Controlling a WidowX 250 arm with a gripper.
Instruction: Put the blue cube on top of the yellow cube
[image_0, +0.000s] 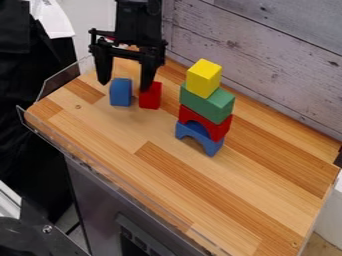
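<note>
The black two-finger gripper (125, 85) hangs over the tabletop (234, 200), its fingers (149, 74) spread wide with nothing held between them. The blue, wooden-looking cube (121, 95) stands upright on the tabletop, low in the gap between the fingertips. Just beside it, at the tip of the finger nearer the stack, stands a red rectangular block (151, 97). Well apart from the fingers, on the stack's side, the yellow, smooth-faced cube (203, 79) tops the stack: under it a green rectangular block (212, 106), then a red arch block (218, 131), then a blue arch block (212, 148) on the tabletop.
</note>
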